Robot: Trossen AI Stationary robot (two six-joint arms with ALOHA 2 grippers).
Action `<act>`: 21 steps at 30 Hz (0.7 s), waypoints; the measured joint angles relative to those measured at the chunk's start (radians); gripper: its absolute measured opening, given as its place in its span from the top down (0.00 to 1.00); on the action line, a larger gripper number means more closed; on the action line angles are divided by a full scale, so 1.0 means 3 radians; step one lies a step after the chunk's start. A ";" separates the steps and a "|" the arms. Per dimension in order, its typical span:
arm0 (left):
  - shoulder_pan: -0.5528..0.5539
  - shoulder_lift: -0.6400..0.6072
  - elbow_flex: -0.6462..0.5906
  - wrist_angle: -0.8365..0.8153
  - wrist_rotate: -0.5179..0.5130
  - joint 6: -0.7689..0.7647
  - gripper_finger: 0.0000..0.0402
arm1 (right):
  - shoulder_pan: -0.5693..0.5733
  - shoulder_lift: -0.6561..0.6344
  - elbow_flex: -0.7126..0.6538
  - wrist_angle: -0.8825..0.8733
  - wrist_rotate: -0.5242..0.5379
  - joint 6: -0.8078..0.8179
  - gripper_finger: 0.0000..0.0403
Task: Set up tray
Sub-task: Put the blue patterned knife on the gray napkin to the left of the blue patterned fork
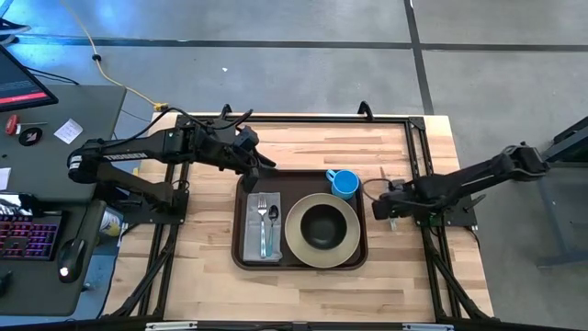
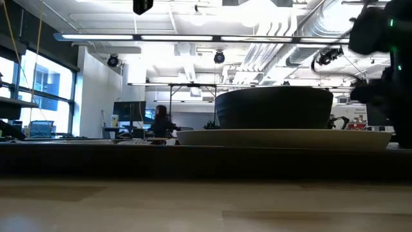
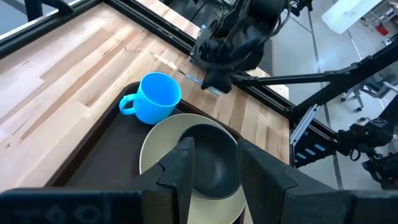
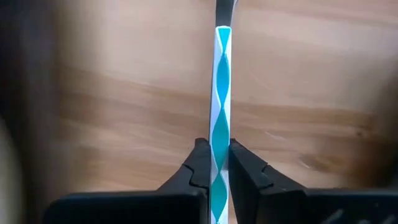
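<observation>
The dark brown tray [image 1: 303, 180] lies mid-table. On it are a grey napkin [image 1: 252, 230] with a fork [image 1: 264, 225], a beige plate [image 1: 299, 241] bearing a dark bowl [image 1: 322, 226], and a blue mug [image 1: 344, 183] at its far right corner. Right of the tray, my right gripper [image 1: 390, 214] points down, shut on a utensil with a teal-and-white patterned handle [image 4: 221, 74]. My left gripper [image 1: 263, 165] hovers open above the tray's far left corner, its fingers [image 3: 180, 158] holding nothing. My right gripper pinches the utensil's teal-and-white handle [image 4: 219, 134] between its two fingertips, one on each long side. The fingers come from above, pointing down, and lie across the handle. The handle runs level just over the wooden table; whether it is clear of the wood I cannot tell.
A black frame rail [image 1: 418, 156] runs along the table's right side next to the right gripper. Bare wood [image 1: 303, 142] lies beyond the tray's far edge. A desk with a keyboard [image 1: 28, 234] stands left of the table.
</observation>
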 joint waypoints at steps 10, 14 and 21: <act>0.0000 0.0001 0.0000 0.0001 -0.0030 0.0004 0.61 | 0.0000 -0.0534 0.0572 -0.0455 0.0546 -0.0048 0.95; 0.0000 0.0004 0.0000 0.0006 -0.0132 -0.0207 0.61 | 0.0000 -0.0550 0.1019 -0.0543 0.0848 -0.0352 0.95; 0.0044 0.0172 0.0004 0.0747 -0.0005 -0.0640 0.61 | 0.0000 -0.0543 0.1610 0.0459 0.1307 -0.1491 0.95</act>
